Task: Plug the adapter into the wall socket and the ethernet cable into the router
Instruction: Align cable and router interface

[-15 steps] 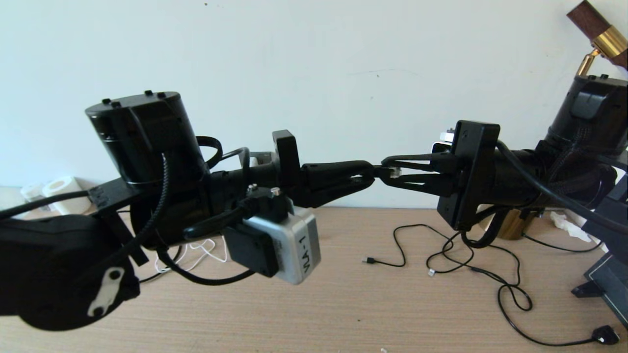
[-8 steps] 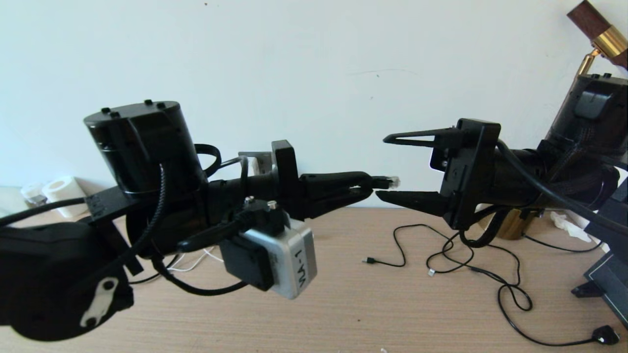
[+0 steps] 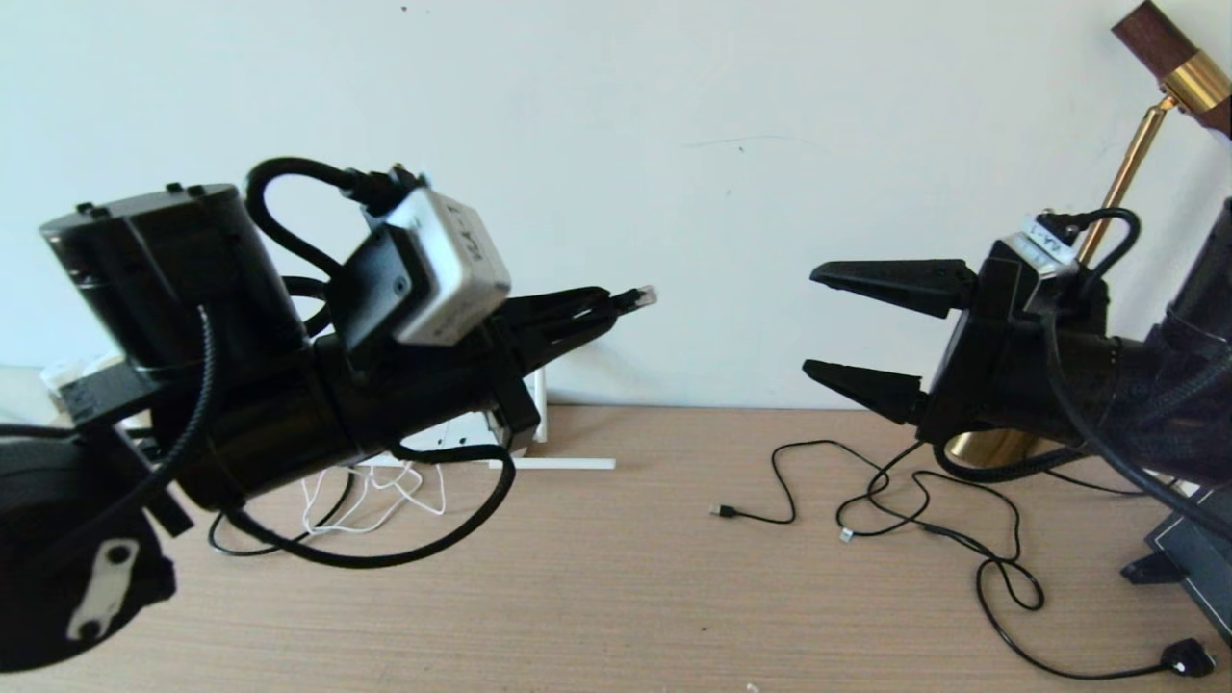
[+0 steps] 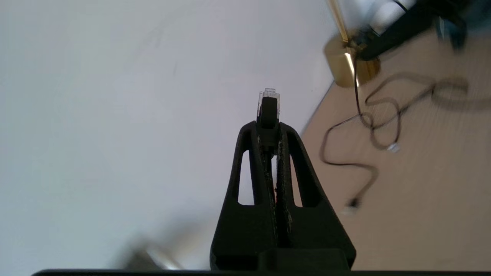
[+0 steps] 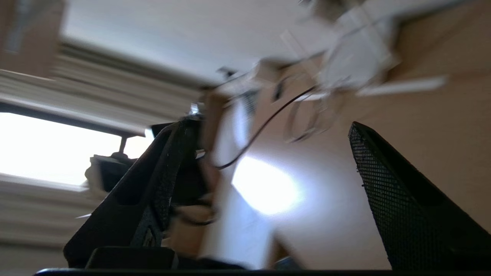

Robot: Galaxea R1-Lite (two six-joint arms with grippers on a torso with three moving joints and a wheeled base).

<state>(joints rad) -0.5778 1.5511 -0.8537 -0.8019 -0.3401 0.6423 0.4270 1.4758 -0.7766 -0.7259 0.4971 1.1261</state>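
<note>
Black ethernet cable plug is poking beyond my clamped left gripper; I'm keeping it level, right gripper gaping apart.

Left gripper raised at left, pointing inward, fingers clamped together. Right gripper opposite, well apart, pointing inward, fingers spread wide.

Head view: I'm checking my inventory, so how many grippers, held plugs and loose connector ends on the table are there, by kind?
Grippers: 2 (left gripper, right gripper)
ethernet cable plug, held by the left: 1
Loose connector ends on the table: 3
Total: 6
</note>
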